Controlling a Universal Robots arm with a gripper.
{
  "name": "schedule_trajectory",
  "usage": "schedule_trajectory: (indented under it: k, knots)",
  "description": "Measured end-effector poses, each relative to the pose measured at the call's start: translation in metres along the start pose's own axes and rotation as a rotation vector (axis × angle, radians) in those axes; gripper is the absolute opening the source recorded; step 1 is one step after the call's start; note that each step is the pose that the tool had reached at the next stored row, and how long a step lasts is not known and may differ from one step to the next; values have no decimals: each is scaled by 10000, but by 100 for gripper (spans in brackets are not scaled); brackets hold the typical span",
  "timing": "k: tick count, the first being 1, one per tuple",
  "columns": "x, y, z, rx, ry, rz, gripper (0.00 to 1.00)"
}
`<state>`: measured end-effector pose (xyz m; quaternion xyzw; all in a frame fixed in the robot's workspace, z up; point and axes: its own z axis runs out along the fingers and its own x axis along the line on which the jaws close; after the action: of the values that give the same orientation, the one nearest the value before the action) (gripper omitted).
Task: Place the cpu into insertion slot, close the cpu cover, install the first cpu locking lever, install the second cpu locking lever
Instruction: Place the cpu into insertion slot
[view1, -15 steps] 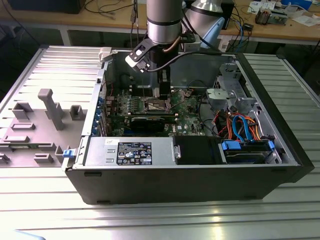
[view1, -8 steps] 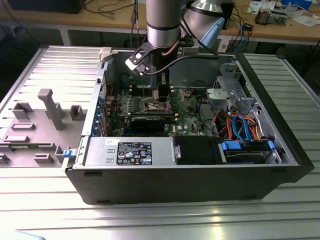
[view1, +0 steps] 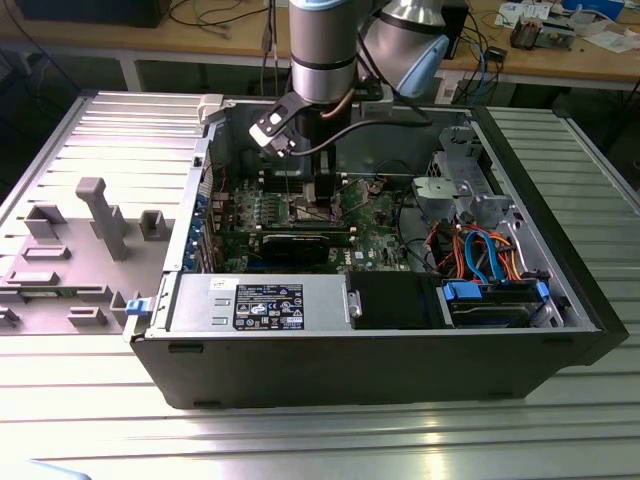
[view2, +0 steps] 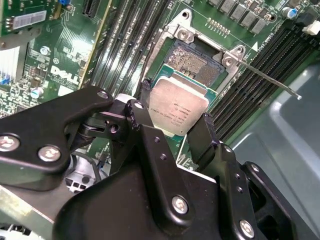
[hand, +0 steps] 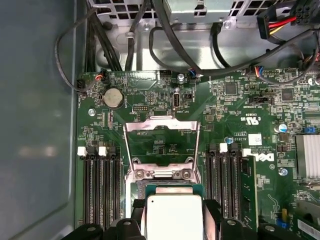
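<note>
Black linkage of the gripper (view2: 175, 106) sits closest in the second wrist view, its two fingers (view2: 206, 132) clenched on opposite edges of the cpu (view2: 179, 111), dull metal top facing up. The chip hangs over the near part of the insertion slot (view2: 196, 64), whose dark pin-field is partly uncovered past the chip's far edge (whether chip and socket touch I cannot tell). In the first wrist view the cpu cover (hand: 161, 132) stands swung open just beyond the socket, with memory slots (hand: 100, 185) on either side. A thin locking lever (view2: 265, 80) sticks out free beside the socket. In the exterior view the arm (view1: 322, 50) reaches down into the open computer case (view1: 400, 370), above the green motherboard (view1: 375, 215).
</note>
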<state>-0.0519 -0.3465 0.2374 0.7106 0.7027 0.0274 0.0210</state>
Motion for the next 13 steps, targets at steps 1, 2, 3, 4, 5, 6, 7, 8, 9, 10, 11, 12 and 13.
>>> schedule_trajectory:
  k: [1,2,3,4,5,6,7,8,9,10,11,12,13]
  knots:
    - [1,-1,16,0,0,1,54]
    - [1,-2,28,0,0,1,54]
    - [1,-3,44,1,0,1,54]
    - [1,-4,53,0,1,1,54]
    - [1,-5,66,0,0,1,54]
    - [1,-5,71,0,0,1,54]
    - [0,-6,78,1,-1,1,54]
    - [0,-6,80,1,-2,1,54]
    - [0,-6,81,1,-3,1,54]
    - [0,-6,84,0,0,1,54]
    - [0,-6,85,0,0,1,54]
    - [0,-6,85,0,0,1,54]
    - [0,-6,85,0,0,1,54]
